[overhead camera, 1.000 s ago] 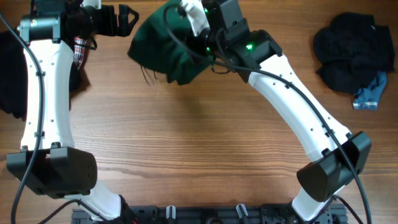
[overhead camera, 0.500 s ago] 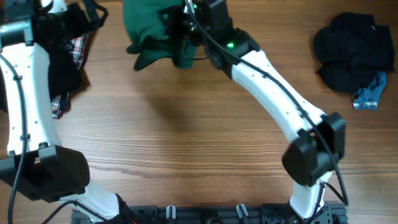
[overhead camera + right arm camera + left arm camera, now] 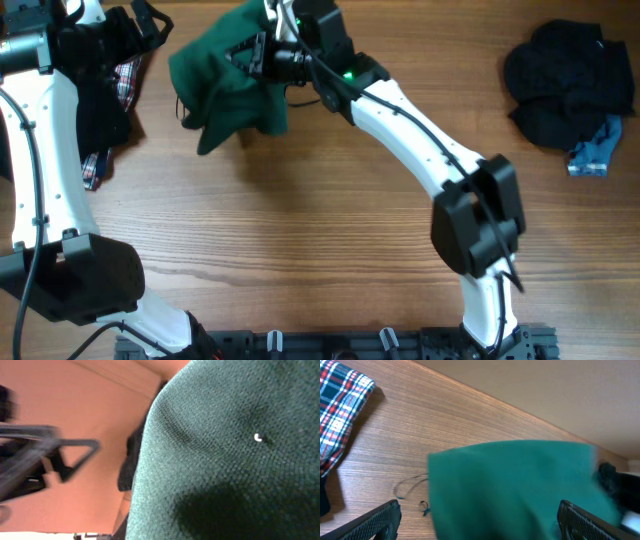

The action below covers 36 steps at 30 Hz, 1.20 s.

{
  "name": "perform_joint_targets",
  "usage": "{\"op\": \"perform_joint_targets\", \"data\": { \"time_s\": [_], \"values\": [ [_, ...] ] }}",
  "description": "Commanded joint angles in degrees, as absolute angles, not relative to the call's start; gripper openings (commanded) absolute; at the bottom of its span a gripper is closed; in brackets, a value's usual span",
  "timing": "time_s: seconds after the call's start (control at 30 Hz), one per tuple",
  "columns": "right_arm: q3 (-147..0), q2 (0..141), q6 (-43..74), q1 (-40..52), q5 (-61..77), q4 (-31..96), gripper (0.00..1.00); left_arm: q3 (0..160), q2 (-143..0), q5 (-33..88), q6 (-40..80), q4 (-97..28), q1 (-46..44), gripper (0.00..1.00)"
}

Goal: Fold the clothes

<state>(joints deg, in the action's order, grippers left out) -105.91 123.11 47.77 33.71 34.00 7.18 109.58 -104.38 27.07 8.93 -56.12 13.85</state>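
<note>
A dark green garment (image 3: 222, 88) hangs bunched above the far left-centre of the table. My right gripper (image 3: 262, 55) holds it by its upper right part; in the right wrist view the green knit (image 3: 225, 460) fills the right side of the frame and hides the fingers. My left gripper (image 3: 150, 25) is open at the far left, just left of the garment and apart from it. In the left wrist view the garment (image 3: 515, 490) hangs in front of the open left gripper (image 3: 479, 507), with both fingertips (image 3: 382, 517) free of it.
A red plaid cloth (image 3: 124, 80) and dark clothes (image 3: 100, 115) lie at the far left; the plaid also shows in the left wrist view (image 3: 340, 405). A black clothes pile (image 3: 565, 80) with a blue denim piece (image 3: 597, 150) lies at the far right.
My right arm has swung the green garment leftward. My left gripper shifted left a second ago and has moved only slowly since.
</note>
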Motion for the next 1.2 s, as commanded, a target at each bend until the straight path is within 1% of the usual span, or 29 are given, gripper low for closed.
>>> {"op": "perform_joint_targets", "data": {
  "time_s": [0.0, 0.07, 0.1, 0.17, 0.2, 0.23, 0.27, 0.3, 0.37, 0.4, 0.47, 0.5, 0.57, 0.6, 0.73, 0.83, 0.9, 1.03, 1.1, 1.17],
  "values": [
    [-107.24, 126.04, 47.05, 34.24, 38.57, 6.04, 0.04, 110.15, -105.03, 27.97, 9.47, -55.96, 13.67, 1.0],
    [-107.24, 126.17, 42.57, 33.87, 38.83, 7.79, 0.04, 110.15, -105.03, 27.97, 9.47, -55.96, 13.74, 1.0],
    [-107.24, 126.17, 40.21, 33.45, 38.79, 9.63, 0.06, 110.15, -105.03, 27.97, 9.45, -55.96, 13.72, 1.0],
    [-107.24, 126.17, 36.14, 32.21, 35.66, 16.56, 0.3, 110.15, -105.03, 27.97, 9.45, -55.96, 13.72, 1.0],
    [-107.24, 126.17, 34.61, 31.48, 32.67, 20.69, 0.31, 110.15, -105.03, 27.97, 9.45, -55.96, 13.72, 1.0],
    [-107.24, 126.17, 33.04, 30.5, 29.34, 24.58, 0.37, 110.15, -105.03, 27.97, 9.45, -55.96, 13.72, 1.0],
    [-107.24, 126.17, 32.34, 29.54, 26.65, 27.9, 0.47, 110.15, -105.03, 27.97, 9.45, -55.96, 13.72, 1.0],
    [-107.24, 126.17, 31.16, 28.27, 24.49, 31.16, 0.54, 110.15, -105.03, 27.97, 9.45, -55.96, 13.72, 1.0],
    [-107.24, 126.17, 29.3, 26.0, 21.67, 35.31, 0.64, 110.15, -105.03, 27.97, 9.45, -55.96, 13.72, 1.0],
    [-107.24, 126.17, 29.15, 24.99, 20.45, 36.82, 0.73, 110.15, -105.03, 27.97, 9.45, -55.96, 13.72, 1.0],
    [-107.13, 126.17, 26.79, 23.7, 19.03, 38.15, 0.81, 110.15, -105.03, 27.97, 9.45, -55.96, 13.72, 1.0],
    [-107.11, 126.17, 24.77, 22.76, 16.4, 39.11, 0.93, 110.15, -105.03, 27.99, 9.45, -55.99, 13.72, 1.0],
    [-106.26, 126.17, 20.71, 21.93, 14.83, 39.72, 0.96, 110.15, -105.03, 27.99, 9.47, -56.1, 13.69, 1.0],
    [-106.15, 126.17, 19.14, 21.69, 15.03, 40.18, 0.99, 110.15, -105.03, 27.99, 9.47, -56.23, 13.61, 1.0],
    [-106.0, 126.17, 11.88, 21.67, 19.07, 41.89, 1.0, 110.08, -105.03, 27.99, 9.37, -58.26, 11.99, 1.0],
    [-106.0, 126.17, 11.51, 21.67, 19.86, 42.09, 0.99, 107.87, -105.03, 27.97, 3.86, -58.96, 8.47, 1.0],
    [-106.0, 126.17, 10.07, 21.63, 19.75, 42.24, 1.0, 105.32, -105.06, 27.51, 3.2, -58.94, 5.85, 0.99],
    [-106.0, 126.17, 10.81, 18.72, 21.39, 42.35, 0.99, 98.28, -105.86, 24.49, 3.25, -58.5, 0.8, 0.9],
    [-106.0, 126.17, 11.11, 16.47, 24.93, 42.48, 0.99, 95.59, -106.72, 24.12, 3.51, -58.26, -0.19, 0.87],
    [-106.0, 126.17, 10.87, 14.46, 27.35, 42.96, 0.99, 93.38, -108.18, 24.08, 4.27, -57.58, -0.25, 0.81]
  ]
}}
